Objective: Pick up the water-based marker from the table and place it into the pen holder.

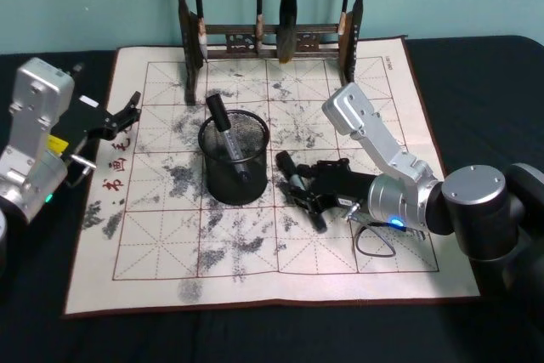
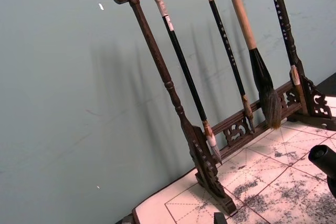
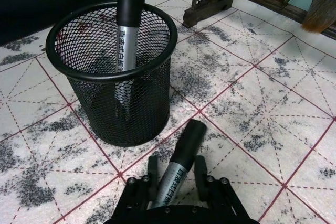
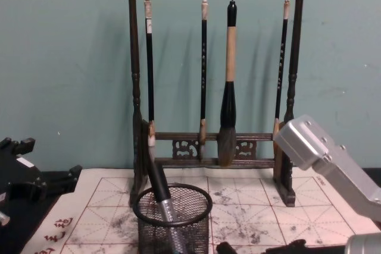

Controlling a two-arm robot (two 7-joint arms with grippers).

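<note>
A silver-and-black water-based marker point(image 1: 289, 172) point(image 3: 181, 150) lies on the table's ink-stained grid mat point(image 1: 153, 252), just right of the pen holder point(image 1: 234, 178) point(image 3: 121, 108) point(image 4: 172, 230). My right gripper point(image 1: 304, 197) point(image 3: 176, 160) is down at the mat, its fingers point(image 3: 152, 169) closed against both sides of the marker's barrel. The capped end points toward the brush rack. A second marker point(image 1: 219, 116) point(image 3: 130, 19) point(image 4: 159, 188) leans inside the black mesh cup. My left gripper point(image 1: 123, 115) point(image 4: 18, 173) rests open at the mat's left edge, holding nothing.
A tall dark wooden brush rack point(image 1: 263, 40) point(image 4: 214, 141) point(image 2: 173, 103) with several hanging brushes stands at the mat's far edge, behind the holder. A loop of black cable point(image 1: 374, 240) lies beside my right wrist. Dark tabletop surrounds the mat.
</note>
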